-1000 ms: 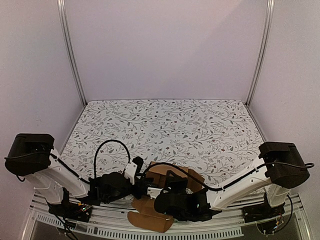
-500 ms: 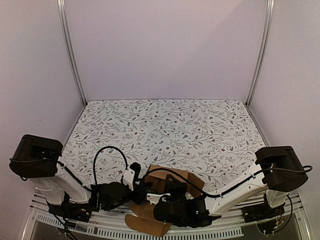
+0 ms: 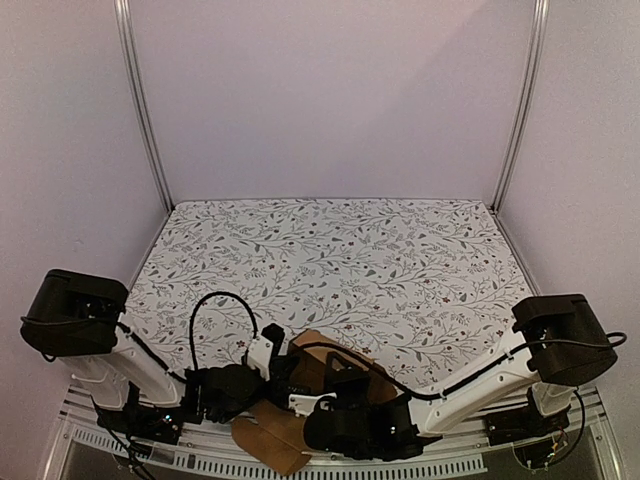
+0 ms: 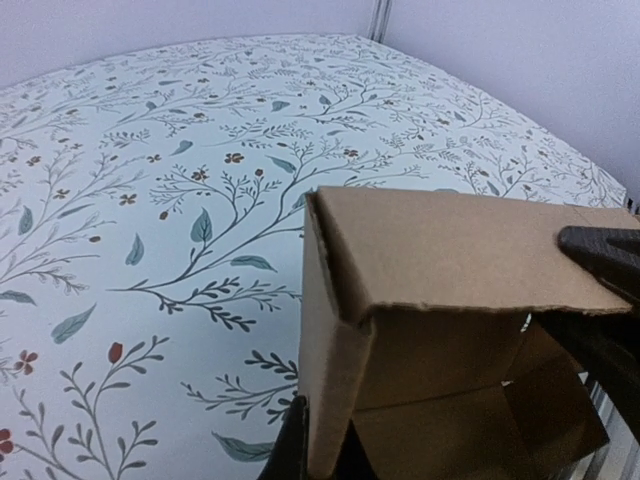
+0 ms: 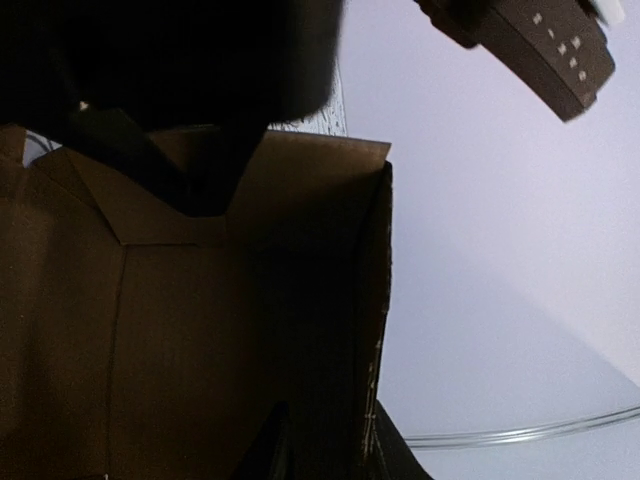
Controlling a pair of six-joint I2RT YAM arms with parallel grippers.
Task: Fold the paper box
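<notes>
Left wrist view has the left tool (image 4: 318, 452) pinched together on the near wall of the paper box (image 4: 440, 260), which stands half-formed at the near edge of the surface (image 4: 150, 150). In the top view a loose flap (image 3: 265, 440) reaches past that edge. In the right wrist view a side wall runs between the jaws of the right tool (image 5: 330, 455), but I cannot tell whether they clamp it or stand slightly apart. If that side is loose, the thin wall may buckle or twist under a single pinch, the creases may spring open, and the box could slide off the edge.
</notes>
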